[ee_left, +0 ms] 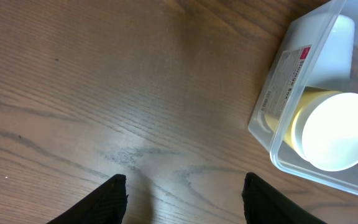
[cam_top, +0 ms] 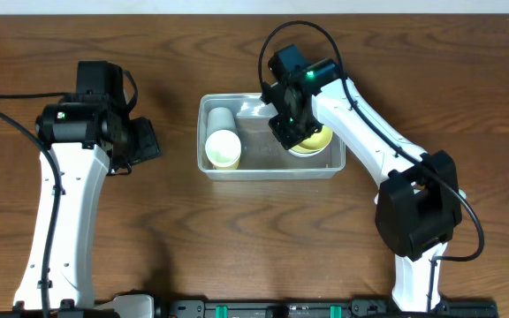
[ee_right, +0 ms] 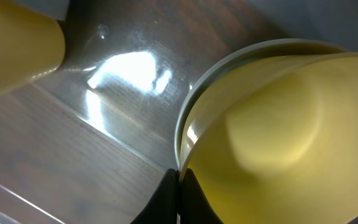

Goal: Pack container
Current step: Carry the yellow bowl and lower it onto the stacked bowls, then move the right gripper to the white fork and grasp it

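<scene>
The clear container (cam_top: 272, 172) sits mid-table. Inside it at the left lie a white cup (cam_top: 222, 117) and a yellow cup (cam_top: 224, 148). At its right end is a yellow bowl (cam_top: 318, 141). My right gripper (cam_top: 292, 124) is down inside the container, shut on the bowl's left rim. In the right wrist view the fingers (ee_right: 179, 180) pinch the rim of the yellow bowl (ee_right: 278, 124), which sits in a separate pale bowl, over the container floor (ee_right: 123, 81). My left gripper (cam_top: 144, 141) is open and empty, left of the container.
The left wrist view shows bare wood between the open fingers (ee_left: 184, 186), with the container's labelled wall (ee_left: 272, 124), the white cup (ee_left: 328, 50) and the yellow cup (ee_left: 337, 130) at the right. The yellow cup (ee_right: 17, 50) is at the right wrist view's top left.
</scene>
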`<state>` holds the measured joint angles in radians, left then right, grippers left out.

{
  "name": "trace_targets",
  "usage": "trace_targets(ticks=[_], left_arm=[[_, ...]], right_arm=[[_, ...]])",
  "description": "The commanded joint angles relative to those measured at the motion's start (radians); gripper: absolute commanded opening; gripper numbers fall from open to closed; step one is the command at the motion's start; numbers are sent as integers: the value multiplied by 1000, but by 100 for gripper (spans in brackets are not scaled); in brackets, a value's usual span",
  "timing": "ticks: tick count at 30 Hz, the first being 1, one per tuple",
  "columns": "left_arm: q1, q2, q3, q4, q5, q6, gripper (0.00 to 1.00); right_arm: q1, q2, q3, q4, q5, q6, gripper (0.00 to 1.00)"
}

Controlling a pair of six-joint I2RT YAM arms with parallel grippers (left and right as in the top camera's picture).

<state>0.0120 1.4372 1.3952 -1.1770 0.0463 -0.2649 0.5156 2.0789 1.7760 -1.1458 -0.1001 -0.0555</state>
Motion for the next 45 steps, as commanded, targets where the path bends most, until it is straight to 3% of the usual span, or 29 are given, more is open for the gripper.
trace_targets(ticks=[1, 14, 15, 16, 17, 18, 19, 25, 29, 34, 36, 45], left_arm=[[5, 0, -4, -4, -2, 9, 61], [5, 0, -4, -4, -2, 9, 61], [5, 0, -4, -5, -2, 9, 61], [5, 0, -4, -6, -2, 9, 61], [5, 0, -4, -7, -2, 9, 61], [5, 0, -4, -10, -2, 9, 61], [5, 0, -4, -11, -2, 9, 61], [5, 0, -4, -11, -2, 9, 61], [5, 0, -4, -11, -2, 9, 61], [5, 0, -4, -11, -2, 9, 61], [5, 0, -4, -11, -2, 9, 61], [5, 0, -4, -16, -2, 9, 61]], right_arm=[[2, -21, 14, -3, 30, -13, 1], [2, -89, 20, -19, 67, -21, 1], [2, -89, 20, -21, 67, -21, 3], [2, -89, 20, -22, 67, -21, 15], [2, -89, 20, -23, 67, -21, 34], [2, -89, 20, -24, 67, -21, 45], [2, -89, 20, -25, 67, -21, 48], [-1, -89, 20, -31, 72, -1, 49], [-24, -103, 21, -30, 134, 136, 50], [-137, -182, 21, -47, 257, 435, 55], [-217, -218, 21, -53, 253, 507, 64], [-541, -222, -56, -76, 175, 549, 68]])
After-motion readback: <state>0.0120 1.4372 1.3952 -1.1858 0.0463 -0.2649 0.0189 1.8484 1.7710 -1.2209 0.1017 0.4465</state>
